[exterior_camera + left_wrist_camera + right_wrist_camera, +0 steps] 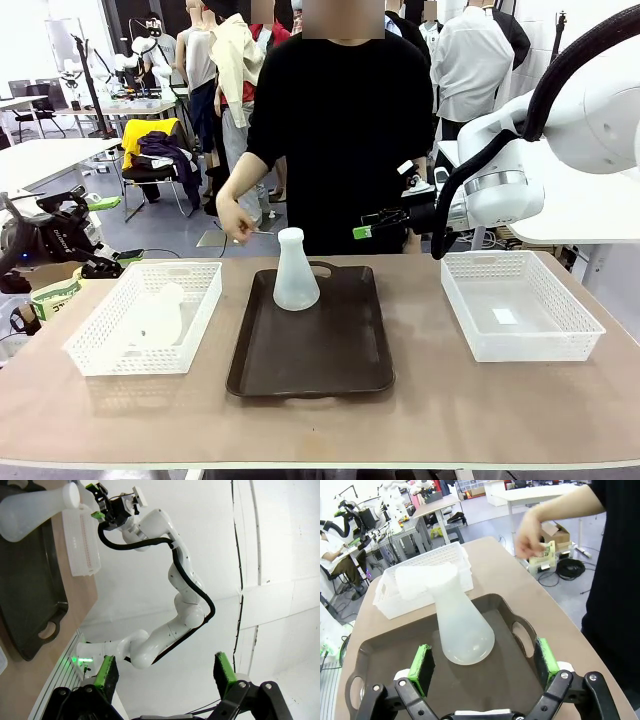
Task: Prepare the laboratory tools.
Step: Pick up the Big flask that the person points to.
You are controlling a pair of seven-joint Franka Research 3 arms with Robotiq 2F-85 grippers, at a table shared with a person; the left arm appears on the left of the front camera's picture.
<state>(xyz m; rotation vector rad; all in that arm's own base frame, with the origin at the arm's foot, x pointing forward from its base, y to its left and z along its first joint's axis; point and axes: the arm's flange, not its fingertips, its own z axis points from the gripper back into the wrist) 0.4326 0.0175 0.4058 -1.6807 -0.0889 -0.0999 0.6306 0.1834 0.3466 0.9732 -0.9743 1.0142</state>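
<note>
- Left pincer (165, 672): released, green pads well apart, nothing between them.
- Counter (450, 410): tan top, with three containers in a row across it.
- Left basket (130, 360): white mesh, at the robot's left. The tipped flask (155, 318) lies on its side inside it, frosted white.
- Dark brown tray (310, 350): at the middle, between the two baskets.
- Right basket (525, 348): white mesh, at the robot's right.
- Upright flask (296, 272): stands on the tray's far half, near the far handle, neck up.
- Right pincer (372, 226): raised off the counter past the tray's far right corner. It is released. In its wrist view the upright flask stands just ahead of the spread pads, untouched.
- Person's hand (235, 222): raised beyond the tray's far left corner. It pinches a small item I cannot identify.
</note>
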